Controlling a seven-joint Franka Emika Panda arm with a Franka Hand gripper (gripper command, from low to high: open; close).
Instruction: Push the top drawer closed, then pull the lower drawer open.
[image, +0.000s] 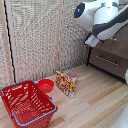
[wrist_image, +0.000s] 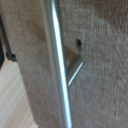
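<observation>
Baskets first: a red shopping basket (image: 27, 102) sits at seven o'clock in the exterior view on the pale wood surface (image: 95, 100), and I can see nothing inside it. Just beside it lies a red bowl (image: 46, 85), its contents hidden from me. A printed box (image: 65, 83) stands near the middle with a pink cup (image: 73, 75) behind it.

At three o'clock stands the dark brown cabinet; my arm (image: 102, 20) covers the top drawer (image: 119, 46), while the lower drawer (image: 111, 61) shows its slim silver handle (image: 107, 60). My wrist view is filled by a silver bar handle (wrist_image: 57, 65) on a brown front. I cannot tell how my end effector stands.
</observation>
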